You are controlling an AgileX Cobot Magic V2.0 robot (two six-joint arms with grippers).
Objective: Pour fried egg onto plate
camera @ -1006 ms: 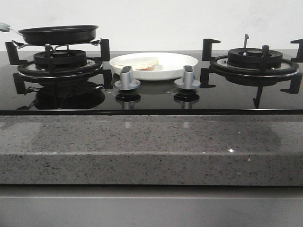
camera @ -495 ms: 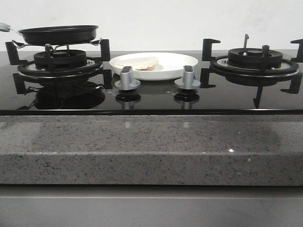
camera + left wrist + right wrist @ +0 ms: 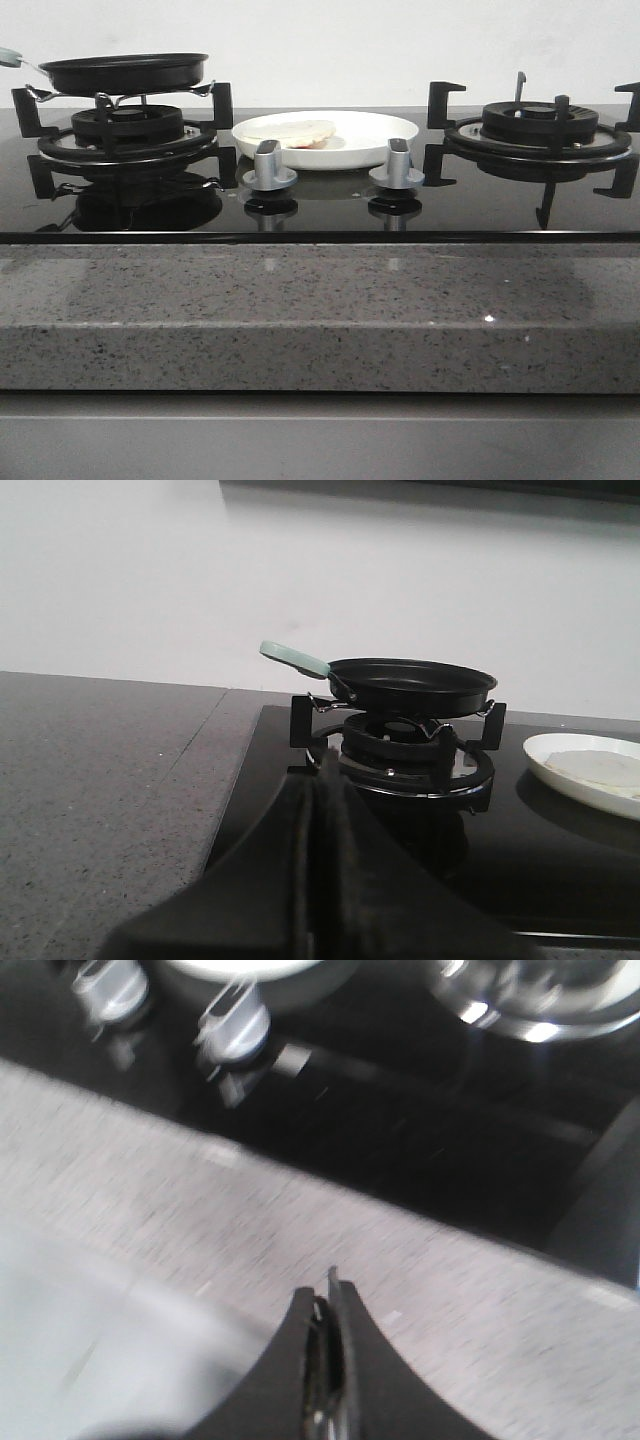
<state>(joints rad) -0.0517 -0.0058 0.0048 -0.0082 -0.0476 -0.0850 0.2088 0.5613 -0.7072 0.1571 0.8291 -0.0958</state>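
Spanning the grey speckled stone counter (image 3: 320, 300) is lying a glossy black glass hob (image 3: 320, 200), carrying a round white glossy plate (image 3: 365, 140) between its burners. The thin cream-white fried egg (image 3: 290, 130) is resting on the plate's left part. The left gripper (image 3: 315, 810) and right gripper (image 3: 327, 1320) are each showing jaws pressed together, holding nothing.

No arm was seen in the front view. In the left wrist view the left end effector (image 3: 318, 810) was seen with its dark fingers pressed together, nothing held between them. In the blurred right wrist view the right end effector (image 3: 328, 1305) was likewise seen closed, its fingertips meeting with only a thin seam between them and nothing gripped.
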